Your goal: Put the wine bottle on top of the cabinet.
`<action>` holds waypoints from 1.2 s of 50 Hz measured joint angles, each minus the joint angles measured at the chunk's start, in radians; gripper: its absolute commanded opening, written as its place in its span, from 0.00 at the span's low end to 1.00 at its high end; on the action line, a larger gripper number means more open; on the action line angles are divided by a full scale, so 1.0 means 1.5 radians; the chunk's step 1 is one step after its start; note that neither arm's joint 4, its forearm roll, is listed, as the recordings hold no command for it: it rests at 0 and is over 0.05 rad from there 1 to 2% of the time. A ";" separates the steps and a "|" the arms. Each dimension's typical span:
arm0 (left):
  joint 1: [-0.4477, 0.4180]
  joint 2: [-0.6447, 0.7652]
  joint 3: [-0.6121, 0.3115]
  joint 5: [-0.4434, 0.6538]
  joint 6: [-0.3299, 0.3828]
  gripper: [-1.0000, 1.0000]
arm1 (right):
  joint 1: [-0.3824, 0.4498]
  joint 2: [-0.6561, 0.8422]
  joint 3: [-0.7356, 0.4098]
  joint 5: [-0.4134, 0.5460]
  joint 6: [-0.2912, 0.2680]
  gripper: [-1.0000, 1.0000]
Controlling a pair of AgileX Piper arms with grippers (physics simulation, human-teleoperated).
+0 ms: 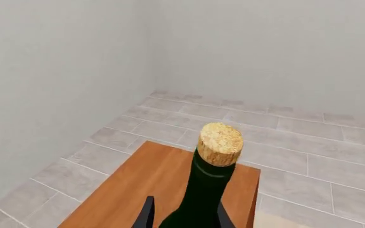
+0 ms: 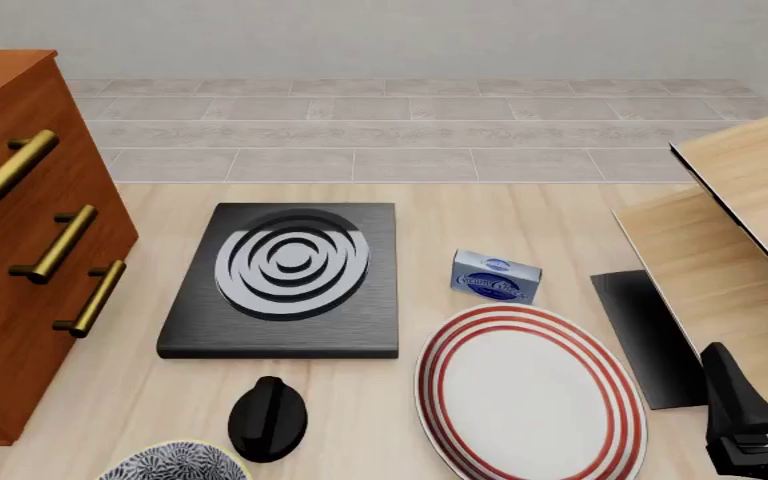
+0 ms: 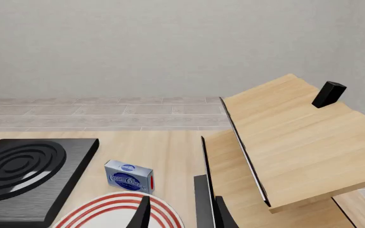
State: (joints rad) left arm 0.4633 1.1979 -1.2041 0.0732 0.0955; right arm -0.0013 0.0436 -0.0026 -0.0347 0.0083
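Bottle held up over the cabinet top, one of each on show.

Left to right: one reddish-brown wooden cabinet [image 2: 11, 200] with three brass bar handles [image 2: 51, 245]; the left gripper [image 1: 184, 211] has its jaws closed against the one dark green glass wine bottle [image 1: 203, 199], upright with its cork top, above that cabinet top. Then one black hob slab [image 2: 284, 280], one black knob [image 2: 267, 418], one small blue box [image 2: 496, 277], one red-ringed white plate [image 2: 531, 395], and the right gripper [image 3: 179, 213], jaws slightly apart, holding nothing.
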 measured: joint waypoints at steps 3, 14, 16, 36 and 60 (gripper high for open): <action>0.003 0.004 0.002 -0.013 0.001 0.00 | 0.000 0.000 0.000 0.000 0.000 1.00; 0.011 0.014 0.011 -0.051 0.005 0.00 | 0.000 0.000 0.000 0.000 0.000 1.00; 0.013 0.017 0.012 -0.057 0.006 0.00 | 0.000 0.000 0.000 0.000 0.000 1.00; 0.026 0.022 0.034 -0.064 0.030 1.00 | 0.000 0.000 0.000 0.000 0.000 1.00; -0.013 -0.038 0.001 0.024 0.014 1.00 | 0.000 0.000 0.000 0.000 0.000 1.00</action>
State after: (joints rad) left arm 0.4439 1.1405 -1.2018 0.1089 0.1171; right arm -0.0012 0.0436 -0.0026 -0.0346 0.0084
